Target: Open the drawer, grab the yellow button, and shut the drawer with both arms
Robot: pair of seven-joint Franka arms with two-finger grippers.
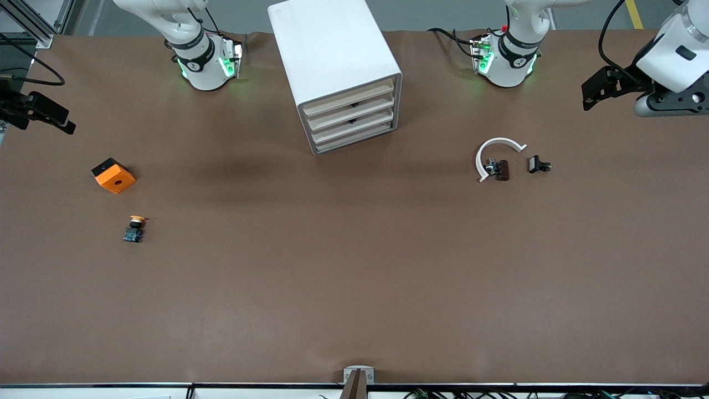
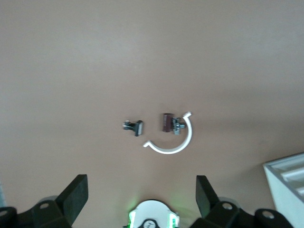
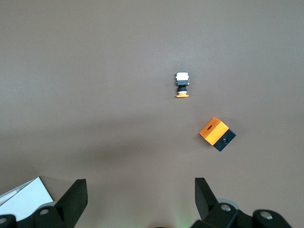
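The white cabinet (image 1: 332, 50) stands between the two arm bases. Its four pale drawers (image 1: 350, 117) are all pushed in. The button (image 1: 133, 228), with orange cap and blue base, lies on its side on the bare table toward the right arm's end; it also shows in the right wrist view (image 3: 182, 85). My right gripper (image 1: 52, 117) hangs open and empty in the air at that end of the table, in its wrist view (image 3: 140, 197) too. My left gripper (image 1: 595, 91) is open and empty in the air at the left arm's end, in its wrist view (image 2: 141, 194) too.
An orange cube with a hole (image 1: 113, 175) (image 3: 217, 134) lies just farther from the front camera than the button. A white arc with a black clip (image 1: 497, 160) (image 2: 171, 135) and a second clip (image 1: 538, 164) lie toward the left arm's end. A cabinet corner (image 2: 287, 178) shows.
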